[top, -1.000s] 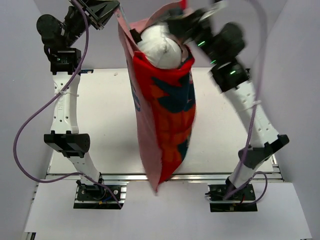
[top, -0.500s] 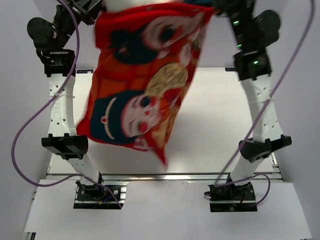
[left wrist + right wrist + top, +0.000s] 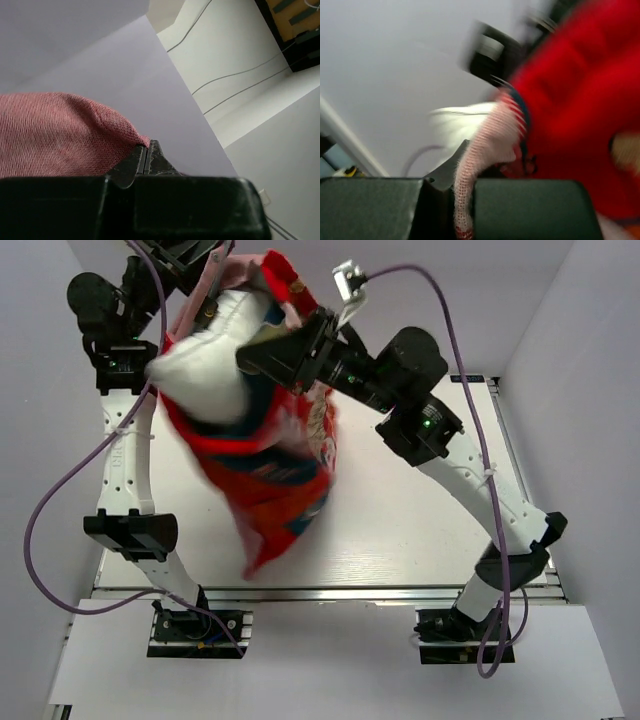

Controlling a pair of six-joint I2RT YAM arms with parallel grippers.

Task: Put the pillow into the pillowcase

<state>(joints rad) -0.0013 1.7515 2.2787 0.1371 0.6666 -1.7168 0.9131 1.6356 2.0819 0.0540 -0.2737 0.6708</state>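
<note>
The left gripper (image 3: 146, 150) has its fingers pressed together, pinching the edge of the pillowcase (image 3: 55, 135). In the left wrist view the faded pink weave is bunched just left of the tips, with plain wall (image 3: 100, 45) behind. The right gripper (image 3: 462, 200) is closed too. A narrow strip of pink-white reverse fabric is clamped between its jaws and runs up out of them. The red printed side billows to the right of that strip, heavily motion-blurred. The white smear just above and behind the strip is the pillow (image 3: 460, 122). In the top view both grippers are raised high over the table (image 3: 420, 530) and close to each other, the left one toward the far left and the right arm reaching across toward it. The pillowcase hangs between and below them as a twisted red-orange bag with navy patches, mouth up at the grippers. Pink lining shows at the top beside the left gripper. The pillow sits in the mouth, only partly in. A puffy white lump bulges out just below the left gripper, and the fabric hides the rest. The lower end of the pillowcase droops toward the near edge, well below both grippers. Cannot tell whether it touches the tabletop.
</note>
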